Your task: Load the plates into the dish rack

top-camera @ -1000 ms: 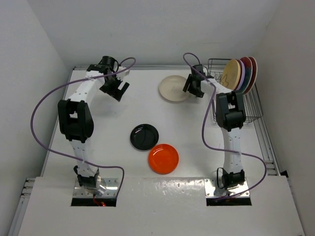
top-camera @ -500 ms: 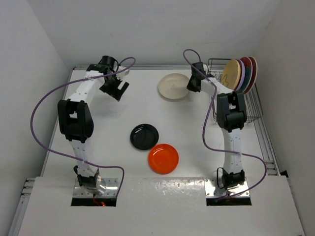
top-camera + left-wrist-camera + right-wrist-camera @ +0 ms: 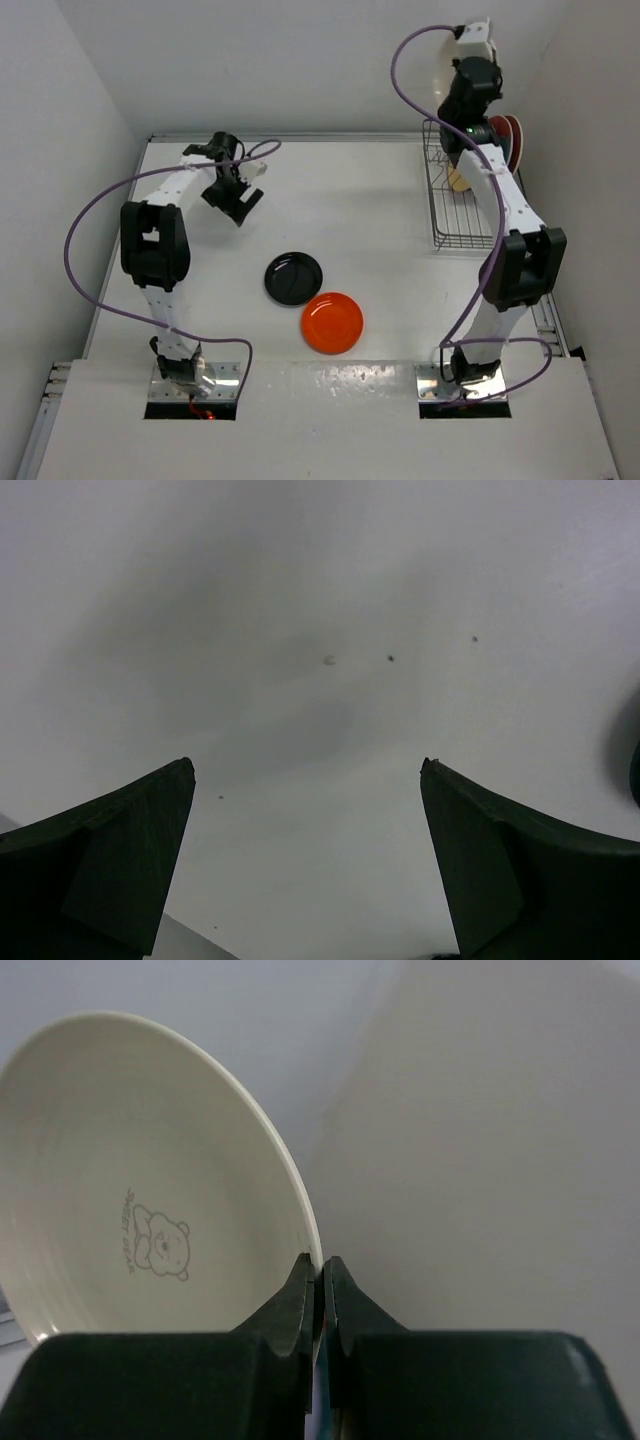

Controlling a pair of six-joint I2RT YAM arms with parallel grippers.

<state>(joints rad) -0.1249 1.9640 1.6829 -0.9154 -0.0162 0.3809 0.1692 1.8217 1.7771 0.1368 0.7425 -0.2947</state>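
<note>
Cream round plate [image 3: 150,1210]: rim-pinched, lifted at upper right near the dark-grey wire dish rack [image 3: 465,215], likely for slotting edge-down between prongs.
Right gripper [image 3: 319,1272]: narrow, clamping that rim.
Left gripper [image 3: 305,780]: wide, empty.

Printed on the cream plate [image 3: 150,1120]: a small bear drawing [image 3: 162,1241] with a line of tiny lettering [image 3: 127,1228] beside it, too small to read.

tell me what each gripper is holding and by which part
The right gripper is shut on the cream plate, pinching it by its rim. The left gripper is open and holds nothing.
</note>
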